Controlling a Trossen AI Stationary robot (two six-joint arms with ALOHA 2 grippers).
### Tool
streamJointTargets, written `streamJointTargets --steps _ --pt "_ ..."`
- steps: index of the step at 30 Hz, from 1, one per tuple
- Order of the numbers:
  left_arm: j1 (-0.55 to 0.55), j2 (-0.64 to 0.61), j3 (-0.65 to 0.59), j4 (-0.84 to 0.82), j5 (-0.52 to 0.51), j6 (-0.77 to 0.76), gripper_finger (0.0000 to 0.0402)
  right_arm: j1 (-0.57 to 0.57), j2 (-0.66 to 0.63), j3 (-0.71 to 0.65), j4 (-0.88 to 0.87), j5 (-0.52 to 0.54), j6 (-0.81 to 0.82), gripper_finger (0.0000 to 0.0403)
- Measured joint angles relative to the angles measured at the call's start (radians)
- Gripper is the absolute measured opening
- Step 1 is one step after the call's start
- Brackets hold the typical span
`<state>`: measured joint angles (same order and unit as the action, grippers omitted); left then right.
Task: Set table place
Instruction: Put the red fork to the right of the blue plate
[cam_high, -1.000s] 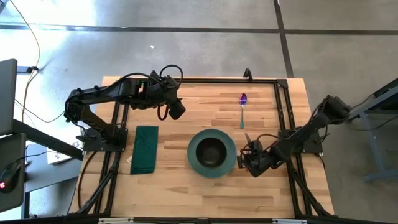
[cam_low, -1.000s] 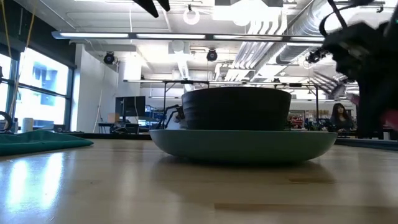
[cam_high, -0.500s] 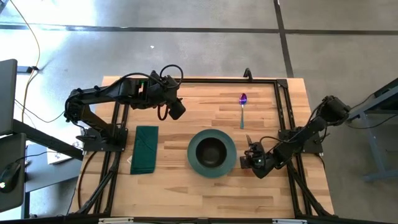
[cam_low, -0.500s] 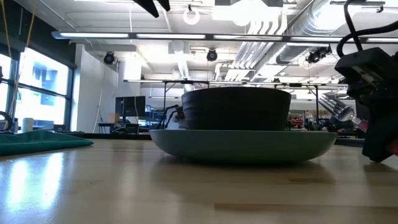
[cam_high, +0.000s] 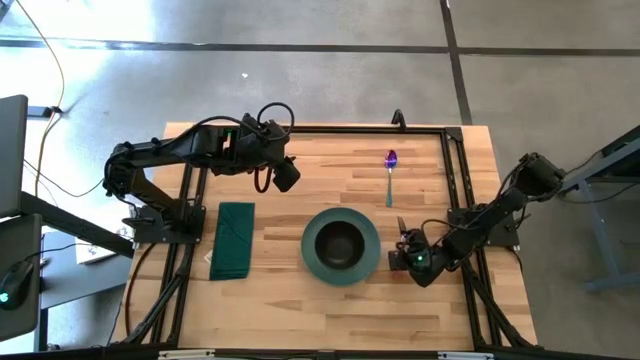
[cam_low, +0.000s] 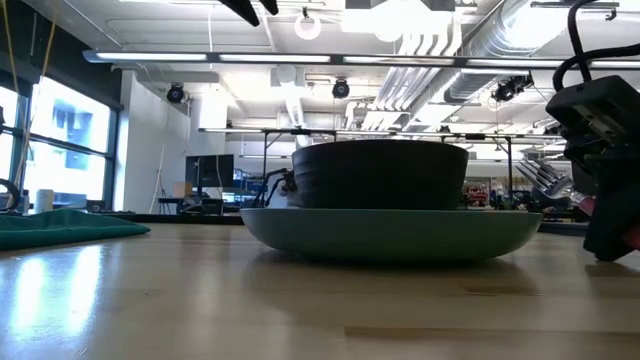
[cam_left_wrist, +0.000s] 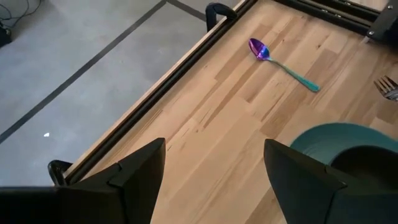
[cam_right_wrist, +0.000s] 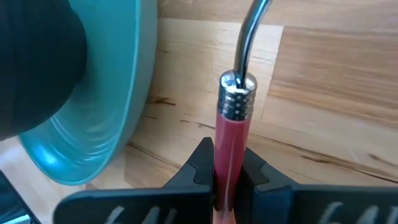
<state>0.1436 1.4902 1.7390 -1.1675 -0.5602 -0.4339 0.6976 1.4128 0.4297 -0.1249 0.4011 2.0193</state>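
A teal plate (cam_high: 312, 262) holding a dark bowl (cam_high: 340, 243) sits at the table's middle. My right gripper (cam_high: 404, 252) is low beside the plate's right rim, shut on a fork with a red handle (cam_right_wrist: 229, 134). Its tines (cam_high: 398, 222) point toward the far edge. A spoon (cam_high: 390, 176) with a purple bowl and teal handle lies flat at the far right. A folded dark green napkin (cam_high: 234, 240) lies flat left of the plate. My left gripper (cam_high: 286, 176) hangs open and empty above the table, far-left of the plate. My right gripper pinches the fork's red handle (cam_right_wrist: 229, 149) between its two fingers, just behind the metal collar (cam_right_wrist: 236, 99). The fingers lie along the fork, coming from the table's near side and slanting down. In the low view the tines (cam_low: 545, 175) stand above the tabletop.
The black rail frame (cam_high: 452, 170) runs along the table's far and right sides, close behind my right arm. Bare wood (cam_high: 300, 310) lies near the front edge and between the plate and the spoon.
My right gripper has come down toward the table beside the plate's right rim with the fork, shifting slightly toward the right edge. The fork's tines have sunk lower in the low view. The gripper stays shut on the handle.
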Motion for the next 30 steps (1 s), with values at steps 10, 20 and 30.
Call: streamJointTargets --steps 10,20,30 --pt "0.0 0.0 0.0 0.0 0.0 -0.004 0.026 0.002 0.0 0.0 -0.022 -0.017 -0.008 0.0" --pt "0.0 0.0 0.0 0.0 0.002 -0.008 0.026 0.003 0.004 0.005 0.062 -0.013 -0.067 0.0" --pt "0.0 0.0 0.0 0.0 0.003 -0.008 0.026 0.005 0.061 0.012 0.099 -0.054 -0.033 0.0"
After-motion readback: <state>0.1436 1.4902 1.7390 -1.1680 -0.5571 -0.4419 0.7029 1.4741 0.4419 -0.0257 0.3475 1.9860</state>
